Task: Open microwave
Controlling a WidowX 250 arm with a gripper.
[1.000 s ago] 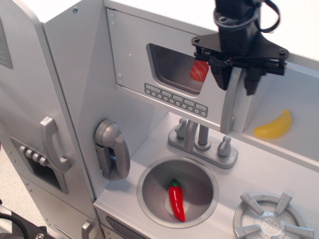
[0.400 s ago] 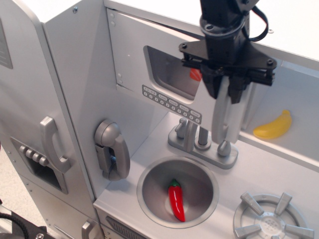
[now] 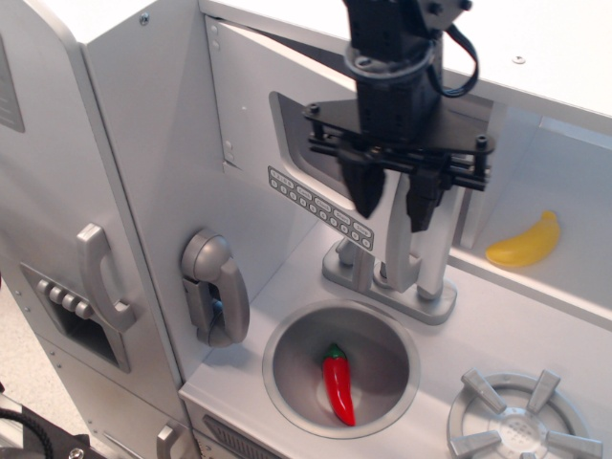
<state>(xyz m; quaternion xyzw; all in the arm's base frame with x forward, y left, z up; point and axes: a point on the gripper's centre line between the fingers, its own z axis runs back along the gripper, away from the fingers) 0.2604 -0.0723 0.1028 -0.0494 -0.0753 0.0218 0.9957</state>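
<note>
Swinging the microwave [image 3: 277, 143] door outward by its handle, the door standing partly ajar on its left-edge hinge.

Toy kitchen [image 3: 143, 191], upper centre: the microwave sits above the sink [image 3: 341, 368] and faucet [image 3: 387, 277], its windowed door angled away from the cabinet, with the button strip [image 3: 320, 207] along its lower edge. The arm descends from the top of the frame, wrist roughly vertical, and the gripper [image 3: 394, 196] points downward with its two dark fingers [image 3: 361, 189] spread on either side of the vertical silver bar handle [image 3: 404, 244]; whether they actually press the bar cannot be told. To do the step well, the pull should likely follow the door's arc about the hinge rather than a straight line, keeping the handle captured between the fingers and clearing the faucet below. A red chili pepper [image 3: 338, 384] lies in the sink; a yellow banana [image 3: 526, 243] rests on the shelf at right.
</note>
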